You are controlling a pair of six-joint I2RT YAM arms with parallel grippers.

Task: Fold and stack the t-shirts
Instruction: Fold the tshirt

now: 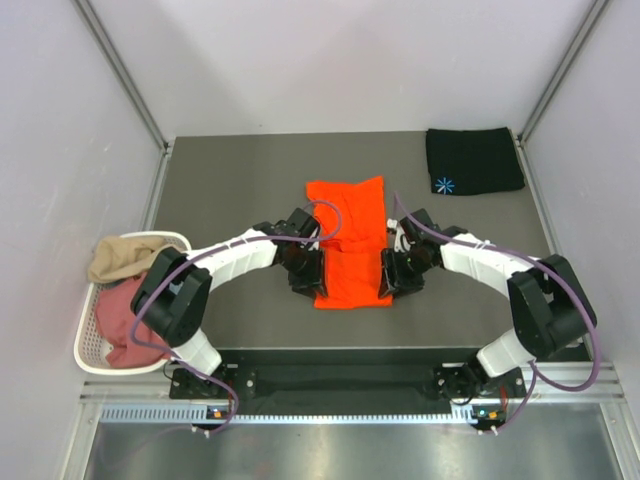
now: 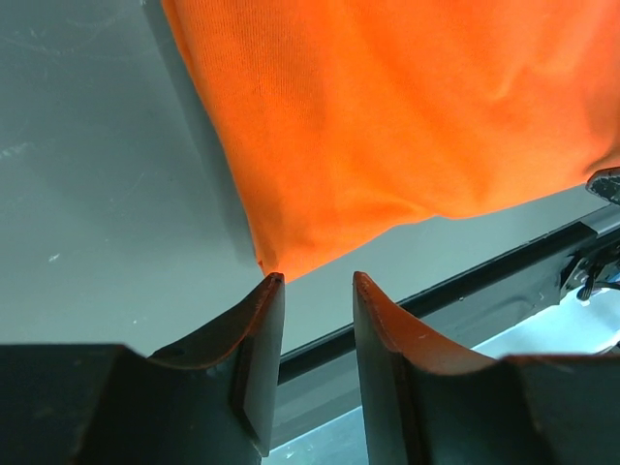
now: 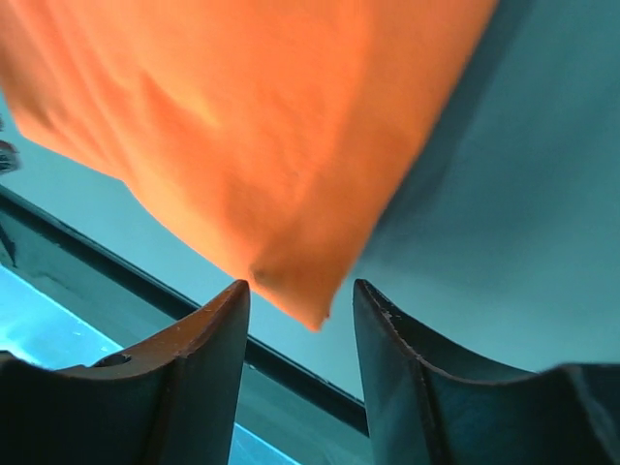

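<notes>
Dark curved fingers (image 2: 257, 339) of our left tool (image 2: 318, 281) fill the bottom of the left wrist view. They stand apart, with bare grey surface (image 2: 97, 194) showing in the gap. A near corner of the orange t-shirt (image 2: 407, 107) just meets the tip of one finger, and nothing is clamped. Our right tool (image 3: 300, 286) is also parted. The shirt's other near corner (image 3: 242, 145) hangs down to the mouth of the gap, and neither finger presses on it.

From above, we see the orange t-shirt (image 1: 345, 240) lying flat in the middle of the surface (image 1: 230, 190). It is bright, plain and folded into a long narrow strip, with a crease line across its middle. The left tool (image 1: 305, 275) and right tool (image 1: 392, 275) sit at either side of its near half.

At the far right corner lies a black t-shirt (image 1: 475, 160), folded into a neat rectangle. The one marking we can make out is a small light-blue starburst mark (image 1: 444, 184) at its near left corner.

Off the left edge of the surface is a white slotted basket (image 1: 85, 340). It holds a crumpled tan shirt (image 1: 125, 255) on top of a dusty pink shirt (image 1: 120, 315).
</notes>
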